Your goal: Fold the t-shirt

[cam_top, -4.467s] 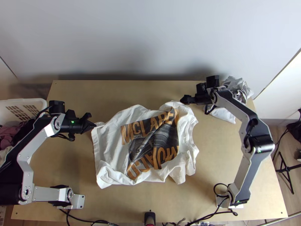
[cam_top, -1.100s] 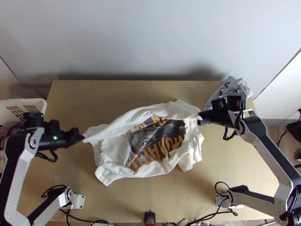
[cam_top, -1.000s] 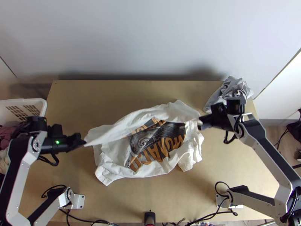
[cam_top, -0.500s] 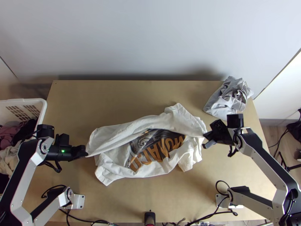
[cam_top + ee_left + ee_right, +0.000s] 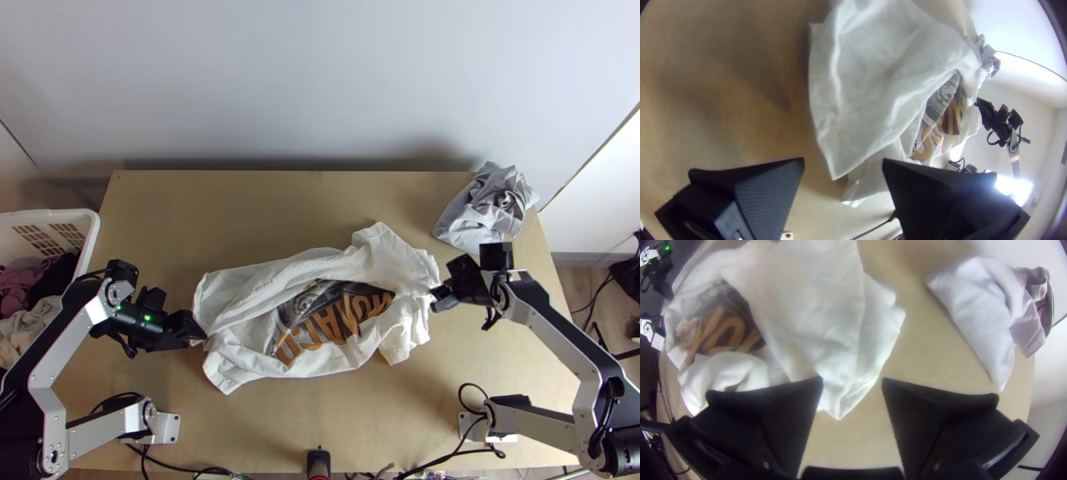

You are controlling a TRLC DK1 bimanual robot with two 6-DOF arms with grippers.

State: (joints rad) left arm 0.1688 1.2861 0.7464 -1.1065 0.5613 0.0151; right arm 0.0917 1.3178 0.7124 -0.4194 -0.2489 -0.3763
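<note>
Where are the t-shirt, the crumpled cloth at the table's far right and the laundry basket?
T-shirt (image 5: 376, 250), top view: white fabric at its far side.
Crumpled cloth (image 5: 468, 227), top view: its paler part.
Laundry basket (image 5: 80, 215), top view: its rim.

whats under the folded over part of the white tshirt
The shirt's dark picture and orange letters run in under the flap. Whatever lies further beneath is covered and can't be seen.

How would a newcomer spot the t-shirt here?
Find the light wooden table, then its middle. There lies the t-shirt, white and partly folded over, showing a black-and-orange print; the grey cloth at the far right corner has none.
</note>
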